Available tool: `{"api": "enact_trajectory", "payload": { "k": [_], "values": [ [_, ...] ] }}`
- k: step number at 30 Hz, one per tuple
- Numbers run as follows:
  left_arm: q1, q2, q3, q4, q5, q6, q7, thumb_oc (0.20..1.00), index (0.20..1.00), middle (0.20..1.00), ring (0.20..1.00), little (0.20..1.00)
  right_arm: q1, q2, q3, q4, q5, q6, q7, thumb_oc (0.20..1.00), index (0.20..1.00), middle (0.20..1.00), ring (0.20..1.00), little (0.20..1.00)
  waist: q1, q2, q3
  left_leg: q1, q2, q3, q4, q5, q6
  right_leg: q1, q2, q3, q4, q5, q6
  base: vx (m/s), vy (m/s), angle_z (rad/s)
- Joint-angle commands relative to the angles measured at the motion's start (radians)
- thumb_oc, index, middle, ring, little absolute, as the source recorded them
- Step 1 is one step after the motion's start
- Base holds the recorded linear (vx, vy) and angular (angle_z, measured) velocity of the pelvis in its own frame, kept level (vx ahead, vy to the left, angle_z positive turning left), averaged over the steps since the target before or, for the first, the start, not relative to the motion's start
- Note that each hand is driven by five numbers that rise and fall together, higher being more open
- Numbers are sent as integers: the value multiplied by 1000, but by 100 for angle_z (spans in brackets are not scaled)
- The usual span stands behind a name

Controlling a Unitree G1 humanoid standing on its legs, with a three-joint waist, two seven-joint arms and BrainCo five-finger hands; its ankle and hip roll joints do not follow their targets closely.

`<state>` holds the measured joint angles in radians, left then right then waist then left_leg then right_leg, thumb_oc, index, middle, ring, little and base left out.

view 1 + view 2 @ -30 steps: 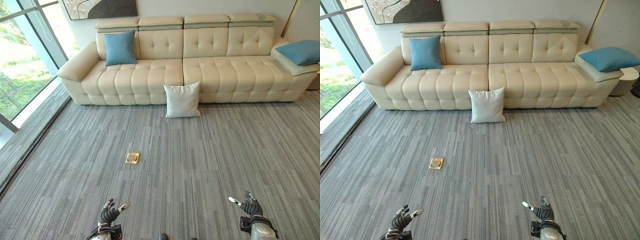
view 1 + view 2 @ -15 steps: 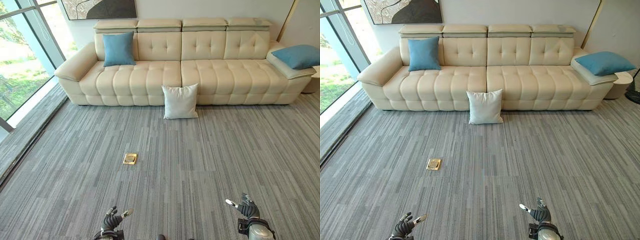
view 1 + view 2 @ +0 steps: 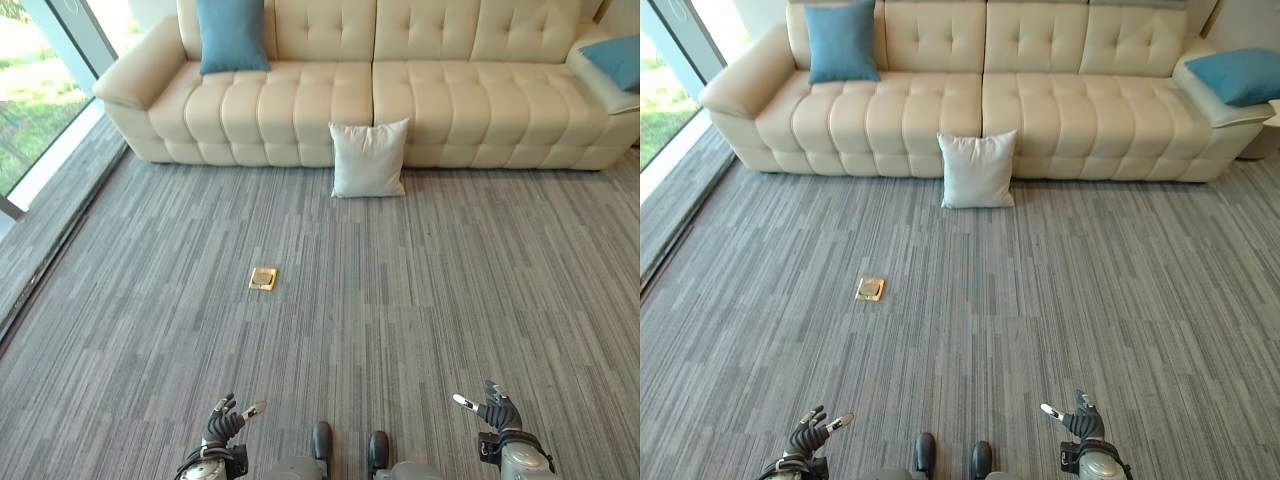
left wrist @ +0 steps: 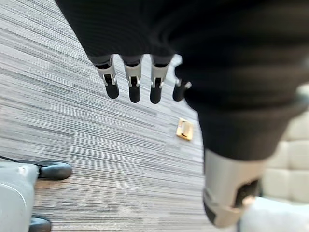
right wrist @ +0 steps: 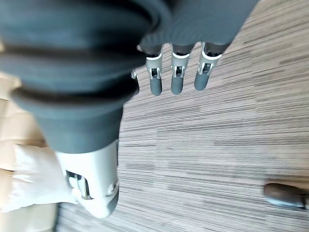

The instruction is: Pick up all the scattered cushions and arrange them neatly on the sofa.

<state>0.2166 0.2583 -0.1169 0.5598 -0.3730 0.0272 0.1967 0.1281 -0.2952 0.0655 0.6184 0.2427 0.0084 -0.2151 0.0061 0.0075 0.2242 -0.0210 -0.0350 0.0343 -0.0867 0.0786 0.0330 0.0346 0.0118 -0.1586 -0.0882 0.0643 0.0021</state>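
Our left hand (image 3: 222, 425) and right hand (image 3: 497, 413) hang low and near with fingers relaxed, holding nothing. The view has dipped; the white cushion (image 3: 368, 159) stays on the carpet (image 3: 420, 300) against the sofa (image 3: 330, 100), blue cushions (image 3: 231, 34) unmoved.

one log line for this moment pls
phase: approach | white cushion on carpet against sofa front | blue cushions: one on seat, one on far armrest | left hand open, empty | right hand open, empty
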Motion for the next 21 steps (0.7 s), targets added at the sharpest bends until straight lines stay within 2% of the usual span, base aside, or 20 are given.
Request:
{"api": "enact_trajectory", "payload": {
  "k": [1, 9, 12, 14, 15, 16, 18, 20, 21],
  "values": [
    [-65, 32, -1, -15, 8, -36, 18, 1000, 1000, 1000, 1000, 1000, -49, -39, 9, -53, -4, -24, 4, 1000, 1000, 1000, 1000, 1000, 7, -16, 22, 40, 17, 13, -1, -86, -50, 3, -18, -10, 1, -127, 61, 56, 20, 5],
    [-55, 32, -3, -3, 32, -34, 9, 1000, 1000, 1000, 1000, 1000, -52, -34, 17, -40, 4, -28, 25, 1000, 1000, 1000, 1000, 1000, 10, -16, 2, 96, 6, 25, -1, -135, -29, 59, -27, 2, 1, -157, 69, 133, 74, -6],
    [-56, 37, 1, 11, 50, -27, 11, 1000, 1000, 1000, 1000, 1000, -59, -33, 14, -39, 3, -26, 30, 1000, 1000, 1000, 1000, 1000, 7, -9, -17, 132, -10, 23, -1, -165, -9, 94, -47, 3, 16, -162, 80, 161, 211, -2],
    [-60, 45, 3, 7, 52, -23, 18, 1000, 1000, 1000, 1000, 1000, -62, -31, 13, -42, 3, -28, 31, 1000, 1000, 1000, 1000, 1000, 7, 6, -9, 142, -11, 21, -1, -169, 9, 33, -61, 7, 163, -192, 91, 4, 224, -7],
    [-66, 51, 5, 0, 53, -21, 21, 1000, 1000, 1000, 1000, 1000, -61, -28, 14, -47, -1, -27, 35, 1000, 1000, 1000, 1000, 1000, 4, 16, 11, 148, -16, 22, -1, -172, 25, -70, -75, 19, 346, -176, 108, -38, 197, -19],
    [-66, 51, 5, 0, 53, -20, 21, 1000, 1000, 1000, 1000, 1000, -61, -28, 14, -47, -1, -26, 35, 1000, 1000, 1000, 1000, 1000, 5, 14, 9, 146, -18, 24, -1, -172, 25, -77, -77, 22, 356, -180, 108, -65, 174, -21],
    [-71, 50, 10, -12, 37, -22, 22, 1000, 1000, 1000, 1000, 1000, -53, -28, 16, -52, -23, -23, 35, 1000, 1000, 1000, 1000, 1000, -4, 21, 37, 160, -25, 18, -1, -177, 39, -208, -86, 40, 562, -123, 118, 29, 122, -9],
    [-74, 45, 14, -14, 30, -25, 22, 1000, 1000, 1000, 1000, 1000, -51, -28, 12, -56, -29, -16, 36, 1000, 1000, 1000, 1000, 1000, -2, 20, 46, 176, -24, 26, -1, -185, 31, -263, -71, 31, 516, -134, 113, 121, 26, -10],
    [-76, 43, 17, -17, 26, -27, 22, 1000, 1000, 1000, 1000, 1000, -51, -31, 6, -62, -25, -17, 34, 1000, 1000, 1000, 1000, 1000, 1, 21, 52, 192, -20, 35, -1, -192, 26, -263, -68, 5, 421, -116, 109, 174, -55, -9]
  ]
}}
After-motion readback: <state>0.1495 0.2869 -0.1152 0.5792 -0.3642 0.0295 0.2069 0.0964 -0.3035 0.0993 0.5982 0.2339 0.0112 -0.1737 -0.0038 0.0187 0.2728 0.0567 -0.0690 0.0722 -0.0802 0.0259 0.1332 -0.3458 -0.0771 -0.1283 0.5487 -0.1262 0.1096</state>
